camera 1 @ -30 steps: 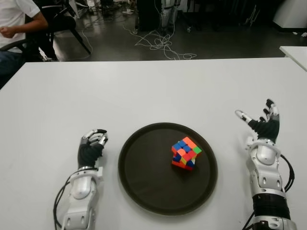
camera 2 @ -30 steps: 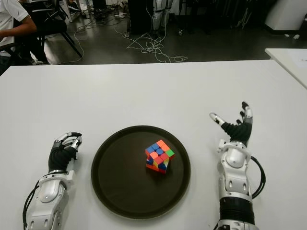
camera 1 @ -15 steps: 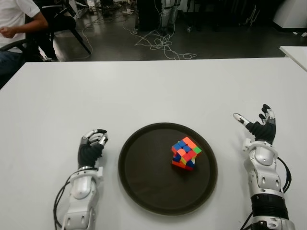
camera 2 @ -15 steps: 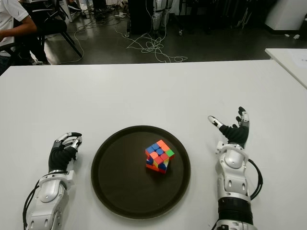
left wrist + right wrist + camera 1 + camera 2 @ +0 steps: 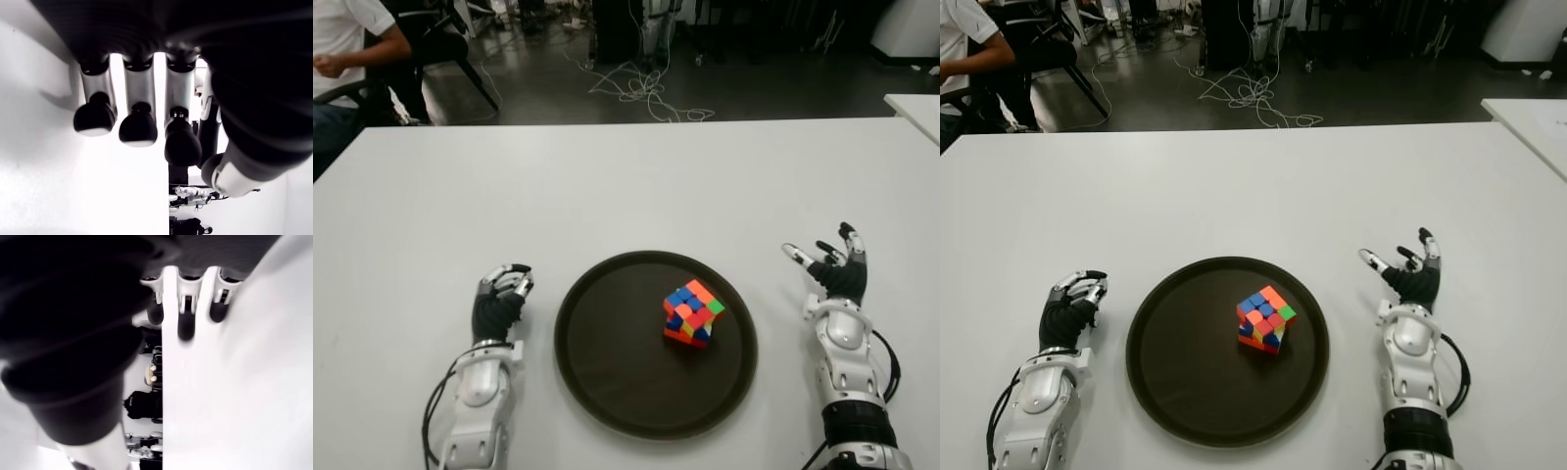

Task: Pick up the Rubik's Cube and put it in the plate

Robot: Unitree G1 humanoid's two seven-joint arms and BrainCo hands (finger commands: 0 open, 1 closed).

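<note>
Rubik's cube [image 5: 692,313] sits tilted in the dark round plate [image 5: 607,382], between both hands and touching neither. Right hand [image 5: 832,269] is off to the cube's right, just beside the plate, fingers spread and empty. Left hand [image 5: 499,299] on the opposite side, fingers curled, holding nothing.

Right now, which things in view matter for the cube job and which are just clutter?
Job:
Rubik's Cube, already in the plate
plate
right robot hand, open, right of the plate
left robot hand, curled, empty, left of the plate

Clutter:
cables on the floor
seated person, far left
second table, far right
</note>
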